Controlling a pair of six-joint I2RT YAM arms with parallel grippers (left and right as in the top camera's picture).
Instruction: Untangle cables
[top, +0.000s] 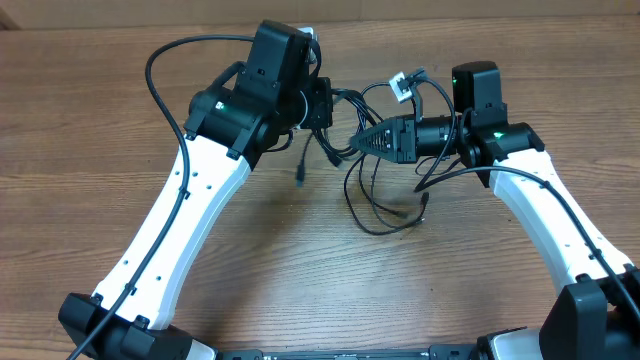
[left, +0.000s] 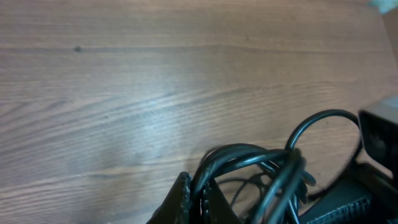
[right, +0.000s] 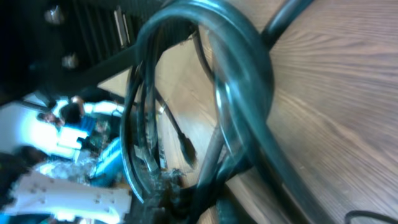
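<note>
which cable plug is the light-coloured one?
None; the white-grey thing on the right arm is its wrist camera. The visible plugs, near-left and near-right, are dark.

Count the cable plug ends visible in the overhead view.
3. The left plug is at the lower left of the cables. The right plug hangs in the air at lower right. The third plug is just right of the left one. Others may be hidden.

Brown wood-grain table (top: 300, 280), faint sheen across its surface
</note>
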